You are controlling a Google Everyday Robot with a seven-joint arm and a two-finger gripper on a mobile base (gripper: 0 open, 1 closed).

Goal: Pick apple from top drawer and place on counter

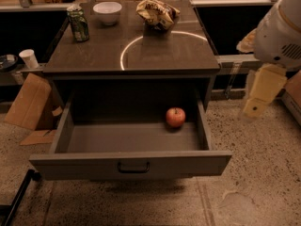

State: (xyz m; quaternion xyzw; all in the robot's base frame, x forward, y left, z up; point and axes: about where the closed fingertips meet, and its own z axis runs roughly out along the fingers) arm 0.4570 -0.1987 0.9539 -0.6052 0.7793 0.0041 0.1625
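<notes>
The apple is small and red and rests inside the open top drawer, near its back right corner. The drawer is pulled fully out, with its dark handle at the front centre. The counter above it is dark and glossy, with a thin white circle marked on it. My gripper hangs at the right edge of the view on the white arm. It is right of the drawer, above the floor, and apart from the apple.
On the counter's far side stand a green can, a white bowl and a crumpled chip bag. Cardboard and a white cup sit to the left. A dark bar lies on the floor at lower left.
</notes>
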